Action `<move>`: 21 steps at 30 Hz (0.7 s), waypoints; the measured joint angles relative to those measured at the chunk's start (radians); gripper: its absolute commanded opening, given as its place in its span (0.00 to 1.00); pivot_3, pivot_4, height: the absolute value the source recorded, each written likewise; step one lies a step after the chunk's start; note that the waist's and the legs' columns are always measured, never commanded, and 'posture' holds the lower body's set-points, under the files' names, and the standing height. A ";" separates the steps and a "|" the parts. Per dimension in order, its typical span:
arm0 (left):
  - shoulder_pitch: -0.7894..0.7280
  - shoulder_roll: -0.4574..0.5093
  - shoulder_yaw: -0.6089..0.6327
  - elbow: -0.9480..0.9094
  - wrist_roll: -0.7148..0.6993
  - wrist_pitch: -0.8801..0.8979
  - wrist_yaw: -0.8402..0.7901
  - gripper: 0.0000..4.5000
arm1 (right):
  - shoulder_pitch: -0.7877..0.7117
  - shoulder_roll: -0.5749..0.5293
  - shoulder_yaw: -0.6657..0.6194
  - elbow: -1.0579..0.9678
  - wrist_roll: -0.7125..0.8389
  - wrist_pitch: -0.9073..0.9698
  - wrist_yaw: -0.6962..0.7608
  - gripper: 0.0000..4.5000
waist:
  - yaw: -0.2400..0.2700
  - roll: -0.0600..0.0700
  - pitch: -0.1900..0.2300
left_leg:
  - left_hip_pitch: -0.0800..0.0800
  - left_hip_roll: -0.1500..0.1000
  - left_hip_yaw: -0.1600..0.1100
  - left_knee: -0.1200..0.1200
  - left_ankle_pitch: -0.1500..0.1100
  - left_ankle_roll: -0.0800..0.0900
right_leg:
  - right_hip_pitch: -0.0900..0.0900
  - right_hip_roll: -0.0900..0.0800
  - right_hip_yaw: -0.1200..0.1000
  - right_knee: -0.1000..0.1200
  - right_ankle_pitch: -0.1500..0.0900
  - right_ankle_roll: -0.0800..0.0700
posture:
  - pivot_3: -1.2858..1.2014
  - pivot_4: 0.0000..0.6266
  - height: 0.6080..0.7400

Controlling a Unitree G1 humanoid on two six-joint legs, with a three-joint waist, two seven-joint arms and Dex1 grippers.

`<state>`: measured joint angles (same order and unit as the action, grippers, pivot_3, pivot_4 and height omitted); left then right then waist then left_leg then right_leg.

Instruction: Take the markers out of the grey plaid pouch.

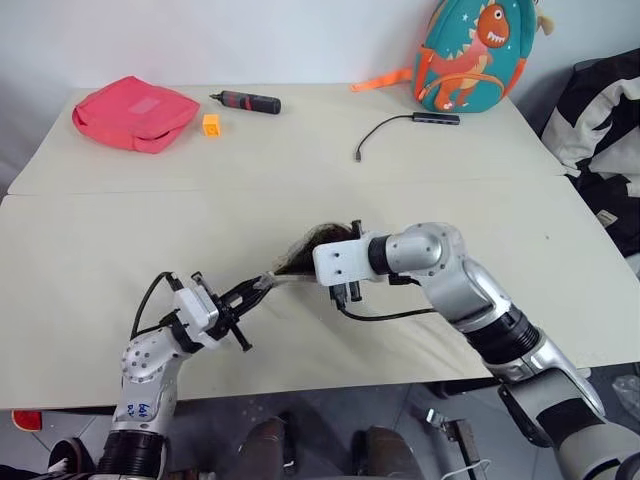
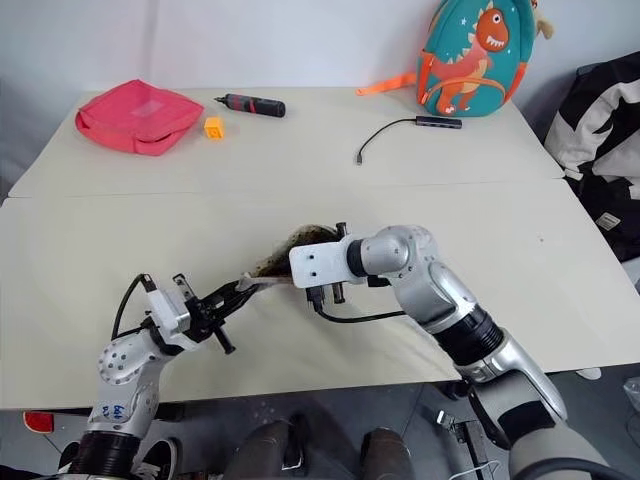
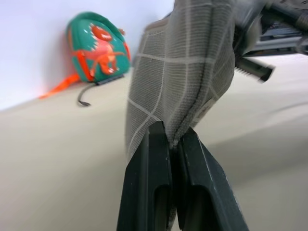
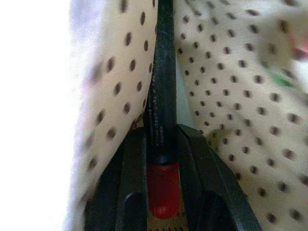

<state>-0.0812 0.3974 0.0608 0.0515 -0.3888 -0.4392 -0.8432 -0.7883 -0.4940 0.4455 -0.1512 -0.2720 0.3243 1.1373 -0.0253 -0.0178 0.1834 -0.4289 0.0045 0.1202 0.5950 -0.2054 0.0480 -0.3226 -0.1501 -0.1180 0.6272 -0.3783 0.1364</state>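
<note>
The left gripper (image 1: 243,300) is clenched on one end of the grey plaid pouch (image 3: 183,77), holding it lifted above the table (image 1: 90,250) near its front edge. To the right, the right gripper (image 4: 162,159) sits inside the pouch's dotted lining, grasping a dark marker with a red end (image 4: 162,187); a blurred green shape (image 4: 279,79), possibly the second marker, shows deeper in. Likely faults: the marker slips from the narrow pinch on withdrawal, or the drag pulls the fabric from the left grip.

Left hand (image 3: 174,144) pinching grey plaid pouch (image 3: 183,72), dinosaur backpack (image 3: 98,47) behind on table (image 3: 57,159)
</note>
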 measured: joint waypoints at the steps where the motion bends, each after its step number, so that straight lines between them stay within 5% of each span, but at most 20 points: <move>1: 0.000 0.000 0.001 0.001 -0.001 -0.001 -0.001 0.00 | 0.001 -0.019 -0.021 -0.020 0.021 0.016 0.015 0.11 | 0.000 0.000 0.000 | 0.000 0.000 0.000 0.000 0.000 0.000 | 0.000 0.000 0.000 0.000 0.000 0.000 | 0.52 0.24 1.00; 14: -0.020 0.001 0.009 0.045 -0.003 0.004 -0.013 0.00 | -0.001 -0.067 -0.166 -0.147 0.254 0.169 0.038 0.11 | -0.002 0.000 0.000 | 0.000 0.001 0.000 0.000 0.000 0.000 | 0.000 -0.001 0.000 -0.001 0.000 0.000 | 0.52 0.24 1.00; 21: -0.018 0.001 0.009 0.045 -0.001 0.003 -0.015 0.00 | -0.013 -0.059 -0.376 -0.196 0.511 0.411 -0.007 0.11 | -0.002 0.000 0.000 | 0.000 0.001 0.000 0.000 -0.001 0.000 | 0.000 -0.001 0.001 -0.001 0.000 0.000 | 0.52 0.24 1.00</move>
<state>-0.0992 0.3984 0.0698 0.0961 -0.3901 -0.4361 -0.8586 -0.8017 -0.5526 0.0697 -0.3473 0.2387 0.7349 1.1305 -0.0271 -0.0178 0.1834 -0.4289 0.0057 0.1200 0.5949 -0.2059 0.0480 -0.3224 -0.1515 -0.1175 0.6263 -0.3783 0.1361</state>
